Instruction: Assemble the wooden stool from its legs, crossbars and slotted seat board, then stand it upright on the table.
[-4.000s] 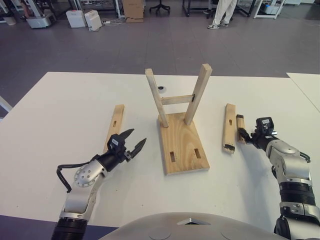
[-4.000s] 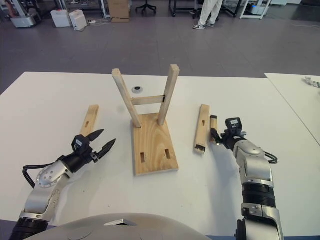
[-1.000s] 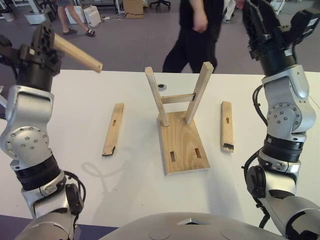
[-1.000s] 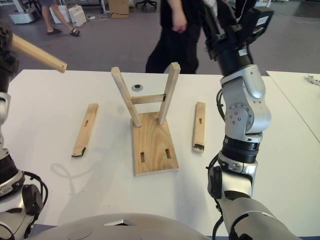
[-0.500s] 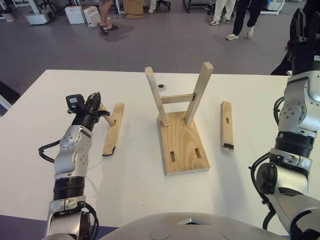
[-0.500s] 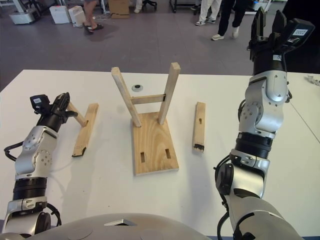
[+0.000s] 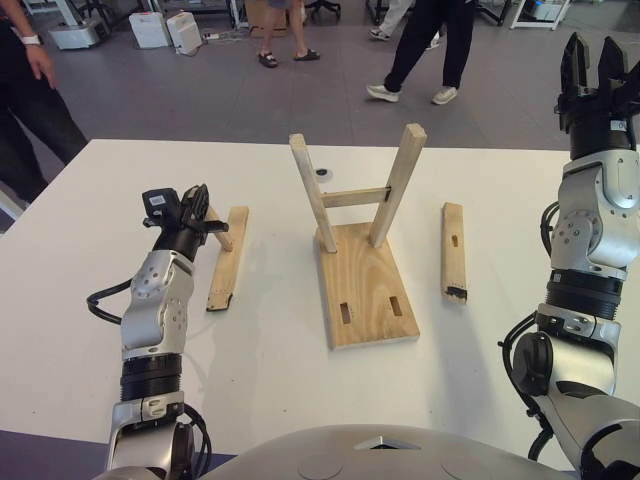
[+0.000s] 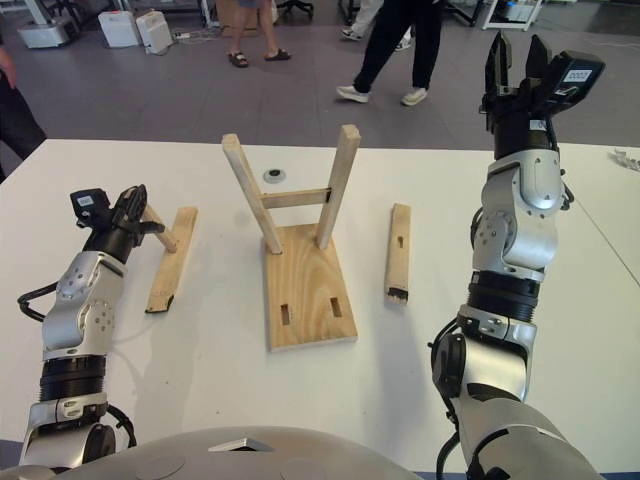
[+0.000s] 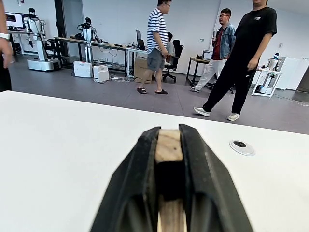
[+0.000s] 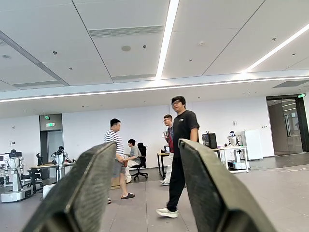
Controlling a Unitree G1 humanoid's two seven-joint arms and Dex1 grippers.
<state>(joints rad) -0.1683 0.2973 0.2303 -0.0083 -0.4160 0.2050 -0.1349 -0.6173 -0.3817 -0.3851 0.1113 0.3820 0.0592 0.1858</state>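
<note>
The slotted seat board [image 7: 366, 285] lies flat at the table's middle. Two legs [image 7: 312, 195] [image 7: 398, 185] stand up from its far end, joined by a crossbar [image 7: 354, 198]. One loose leg [image 7: 227, 258] lies to its left and another loose leg [image 7: 455, 250] to its right. My left gripper [image 7: 200, 215] hovers low just left of the left loose leg, shut on a short wooden crossbar [image 9: 169, 145] that pokes out toward that leg. My right gripper [image 8: 518, 45] is raised high above the table's right side, open, with nothing between its fingers [image 10: 91, 188].
A small round grommet [image 7: 322, 175] sits in the table behind the standing legs. The white table [image 7: 280, 400] has bare surface in front of the board. A second table's corner [image 7: 610, 170] lies at the far right. People walk on the floor beyond.
My left gripper with the crossbar has shifted slightly toward the left loose leg. The raised right gripper has drifted a little left. The stool parts have not moved.
</note>
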